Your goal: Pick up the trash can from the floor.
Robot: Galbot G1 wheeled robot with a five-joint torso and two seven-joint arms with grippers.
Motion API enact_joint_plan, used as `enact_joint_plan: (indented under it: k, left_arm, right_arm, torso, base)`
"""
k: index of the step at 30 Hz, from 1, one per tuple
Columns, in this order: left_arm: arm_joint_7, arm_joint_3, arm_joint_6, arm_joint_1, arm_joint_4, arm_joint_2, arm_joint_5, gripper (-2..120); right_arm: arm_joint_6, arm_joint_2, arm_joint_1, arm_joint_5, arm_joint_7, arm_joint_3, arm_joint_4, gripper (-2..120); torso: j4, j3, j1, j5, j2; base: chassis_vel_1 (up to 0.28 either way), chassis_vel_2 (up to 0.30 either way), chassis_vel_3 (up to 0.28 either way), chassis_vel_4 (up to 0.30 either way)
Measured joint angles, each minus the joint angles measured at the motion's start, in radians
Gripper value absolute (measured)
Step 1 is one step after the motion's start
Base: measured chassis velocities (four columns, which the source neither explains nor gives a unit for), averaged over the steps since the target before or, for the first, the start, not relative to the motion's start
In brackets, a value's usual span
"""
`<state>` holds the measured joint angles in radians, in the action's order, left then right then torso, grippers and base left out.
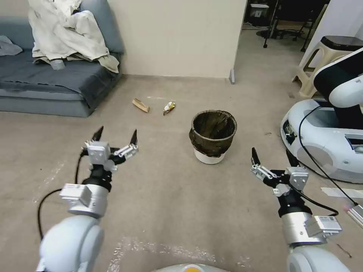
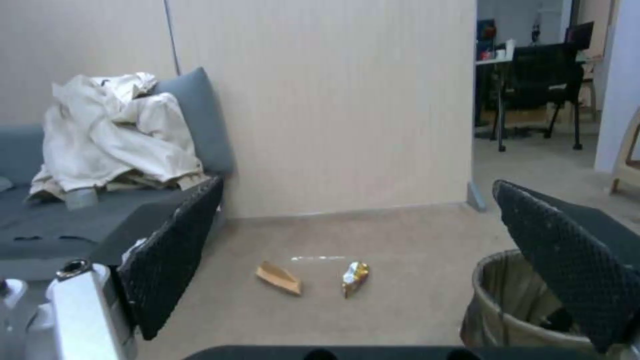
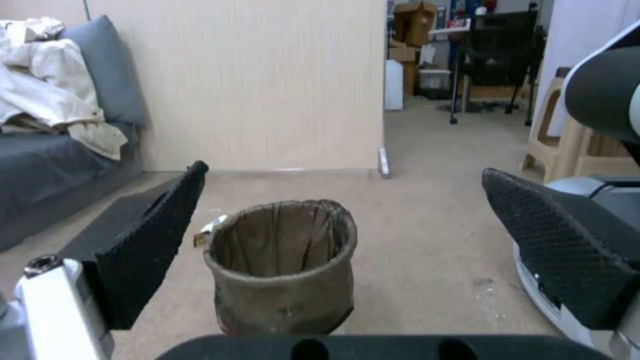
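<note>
The trash can point(image 1: 212, 136) is a small round white bin with a dark bag folded over its rim, standing upright on the floor point(image 1: 170, 196) ahead of me. My left gripper point(image 1: 116, 135) hangs open to its left, well apart from it. Open too, my right gripper point(image 1: 273, 154) hovers to the can's near right, nothing between its fingers. In the right wrist view the trash can point(image 3: 283, 265) stands straight ahead between the two spread fingers point(image 3: 150, 245). The left wrist view catches the trash can point(image 2: 513, 305) partly behind one finger point(image 2: 567, 260).
Two scraps of litter, a tan wrapper point(image 1: 140, 105) and a shiny one point(image 1: 169, 107), lie beyond the can. A blue sofa point(image 1: 49, 83) with a cream cloth stands at far left. Another robot's white base point(image 1: 329, 136) and a beige stool point(image 1: 325, 56) sit at right.
</note>
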<state>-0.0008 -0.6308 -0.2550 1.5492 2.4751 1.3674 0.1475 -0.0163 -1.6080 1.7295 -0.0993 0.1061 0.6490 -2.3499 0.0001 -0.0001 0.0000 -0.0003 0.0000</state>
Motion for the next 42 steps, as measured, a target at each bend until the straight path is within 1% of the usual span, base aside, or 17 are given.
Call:
enact_joint_plan:
  k: [17,37,40,42]
  left_arm:
    - [0.002,0.009,-0.003,0.001,-0.008,0.007,-0.011,100]
    - [0.000,0.006,0.012,0.018,-0.031,0.020,0.007,100]
    - [-0.012,0.008,0.032,0.016,-0.036,0.019,0.018,100]
    - [-0.018,0.009,0.032,0.016,-0.038,0.020,0.020,100]
  right_arm:
    - [0.004,-0.001,-0.009,-0.006,-0.009,-0.001,0.004,100]
    - [0.003,0.000,-0.016,-0.013,-0.016,0.007,-0.003,100]
    - [0.002,0.000,-0.018,-0.012,-0.016,0.006,-0.004,100]
    - [0.001,0.000,-0.018,-0.011,-0.016,0.006,-0.004,100]
  torso:
    - [0.0000,0.000,0.000,0.0003,0.000]
    - [-0.0001,0.000,0.000,0.0004,0.000]
    - [-0.0003,0.000,0.000,0.0004,0.000]
    - [-0.0005,0.000,0.000,0.0004,0.000]
  base:
    - [-0.002,-0.003,-0.004,-0.003]
    - [-0.093,-0.093,-0.088,-0.090]
    - [-0.116,-0.113,-0.125,-0.124]
    - [-0.094,-0.088,-0.088,-0.088]
